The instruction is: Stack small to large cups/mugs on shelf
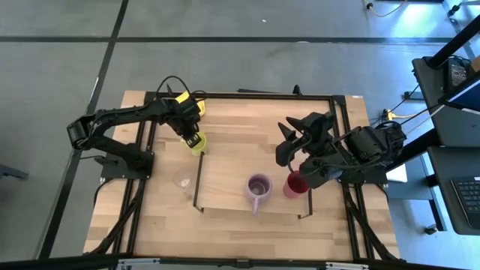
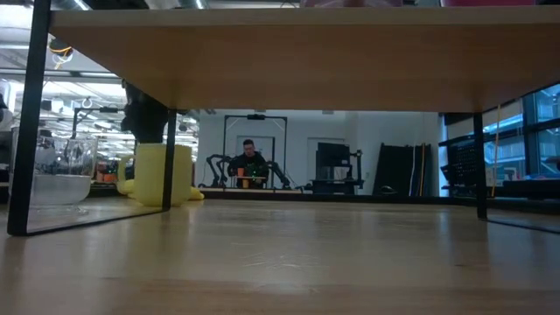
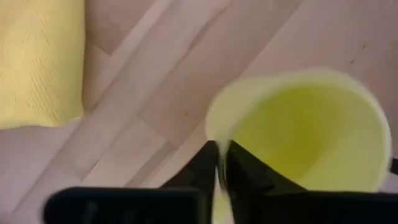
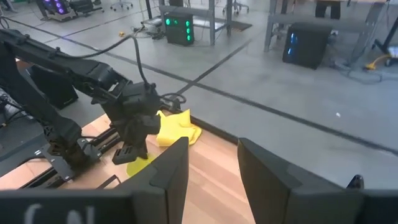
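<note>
My left gripper (image 1: 196, 137) is shut on the yellow-green mug (image 1: 198, 145), just beyond the far left corner of the shelf (image 1: 225, 180). In the low view the mug (image 2: 164, 173) is upright with its base at the tabletop. The clear glass (image 1: 182, 181) stands on the table left of the shelf. The purple mug (image 1: 259, 186) and the red cup (image 1: 295, 185) stand on the shelf board. My right gripper (image 4: 211, 168) is open and empty above the shelf's right end, near the red cup. My left gripper pinches the mug's rim wall (image 3: 219, 146), one finger inside the mug and one outside. The fingers come from above, pointing down. The mug stays upright, and its base looks level with the tabletop in the low view.
A yellow cloth (image 1: 182, 98) lies at the table's far left, behind the left gripper; it also shows in the left wrist view (image 3: 37, 62). The shelf's black end frames (image 1: 197, 184) stand up at both short ends. A person sits far off in the room (image 2: 249, 157).
</note>
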Action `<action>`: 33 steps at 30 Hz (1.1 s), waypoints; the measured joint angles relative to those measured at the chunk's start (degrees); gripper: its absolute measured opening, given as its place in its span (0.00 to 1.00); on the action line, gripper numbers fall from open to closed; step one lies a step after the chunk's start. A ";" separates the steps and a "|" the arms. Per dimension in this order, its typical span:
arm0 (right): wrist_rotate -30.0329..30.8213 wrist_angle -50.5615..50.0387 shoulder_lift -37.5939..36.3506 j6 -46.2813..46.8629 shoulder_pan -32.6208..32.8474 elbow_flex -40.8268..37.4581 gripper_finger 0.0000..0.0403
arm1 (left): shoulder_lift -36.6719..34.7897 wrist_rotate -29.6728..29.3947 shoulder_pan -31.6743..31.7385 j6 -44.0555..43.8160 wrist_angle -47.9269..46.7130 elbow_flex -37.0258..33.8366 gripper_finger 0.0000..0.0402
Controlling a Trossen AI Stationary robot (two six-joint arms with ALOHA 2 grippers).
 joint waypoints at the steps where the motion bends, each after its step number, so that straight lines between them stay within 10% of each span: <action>1: -0.55 0.00 0.00 0.60 -0.30 0.00 0.35 | 0.00 -0.06 0.00 -0.20 -0.36 0.20 0.03; 9: -1.94 0.00 0.00 0.98 -1.07 0.00 0.35 | 0.00 0.72 1.90 4.02 -9.05 6.52 0.01; 17: -1.44 -0.01 0.00 1.16 -1.53 -0.31 0.35 | -1.45 -1.84 5.13 8.03 -31.96 29.92 0.01; 26: -7.56 1.56 3.34 4.89 -6.71 -0.46 0.35 | -1.97 5.16 -7.91 -5.20 -36.13 52.99 0.00; 33: -18.07 20.13 9.74 -11.89 -9.51 -0.50 0.29 | -1.61 -4.99 -10.89 -7.76 -34.81 57.27 0.00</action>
